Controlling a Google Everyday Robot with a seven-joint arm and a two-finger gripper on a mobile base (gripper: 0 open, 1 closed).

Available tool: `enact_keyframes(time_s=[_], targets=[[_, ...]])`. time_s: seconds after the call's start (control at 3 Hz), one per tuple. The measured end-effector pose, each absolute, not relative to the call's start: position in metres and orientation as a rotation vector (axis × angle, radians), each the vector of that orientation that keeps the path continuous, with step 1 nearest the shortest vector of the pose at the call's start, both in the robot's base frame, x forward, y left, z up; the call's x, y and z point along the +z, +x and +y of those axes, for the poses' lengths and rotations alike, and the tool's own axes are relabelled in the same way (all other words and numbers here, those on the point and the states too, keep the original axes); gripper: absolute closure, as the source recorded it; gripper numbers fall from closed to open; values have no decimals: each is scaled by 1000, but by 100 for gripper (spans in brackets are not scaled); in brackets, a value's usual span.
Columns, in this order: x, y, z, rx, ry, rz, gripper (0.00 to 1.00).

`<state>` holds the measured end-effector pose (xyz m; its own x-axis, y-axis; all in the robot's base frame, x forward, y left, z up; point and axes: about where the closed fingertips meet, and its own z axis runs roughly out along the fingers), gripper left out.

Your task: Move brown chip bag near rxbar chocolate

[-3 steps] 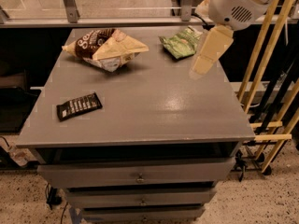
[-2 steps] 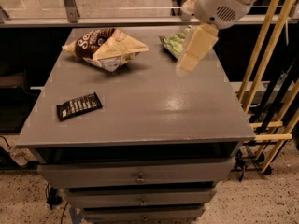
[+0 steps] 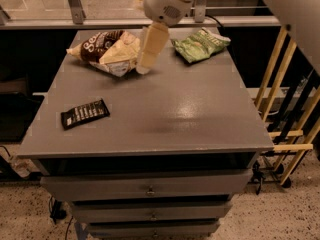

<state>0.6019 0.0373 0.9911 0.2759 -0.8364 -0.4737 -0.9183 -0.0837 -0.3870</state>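
gripper (image 3: pixel 144 66) (grip unclear) between brown chip bag (image 3: pixel 98 44) and green chip bag (image 3: pixel 201 45); rxbar chocolate (image 3: pixel 85 114) well apart.

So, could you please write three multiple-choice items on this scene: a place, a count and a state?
1. The tool is: A) at the front edge of the table B) between the brown chip bag and the green chip bag C) beyond the left side
2. Chip bags on the table: A) one B) two C) three
3. The brown chip bag is: A) lying on the table B) lifted C) on the floor
Key: 1 B, it hangs between them; 2 B, one brown, one green; 3 A, it rests back-left.
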Motion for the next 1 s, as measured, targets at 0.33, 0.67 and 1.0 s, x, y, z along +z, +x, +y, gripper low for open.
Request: enact_keyframes(time_s=[0.33,0.67,1.0], targets=[[985,627,85,189,-1938,1517,0],[975,651,116,190,-1917,1511,0],[961,671,131,177,-1906,1534,0]])
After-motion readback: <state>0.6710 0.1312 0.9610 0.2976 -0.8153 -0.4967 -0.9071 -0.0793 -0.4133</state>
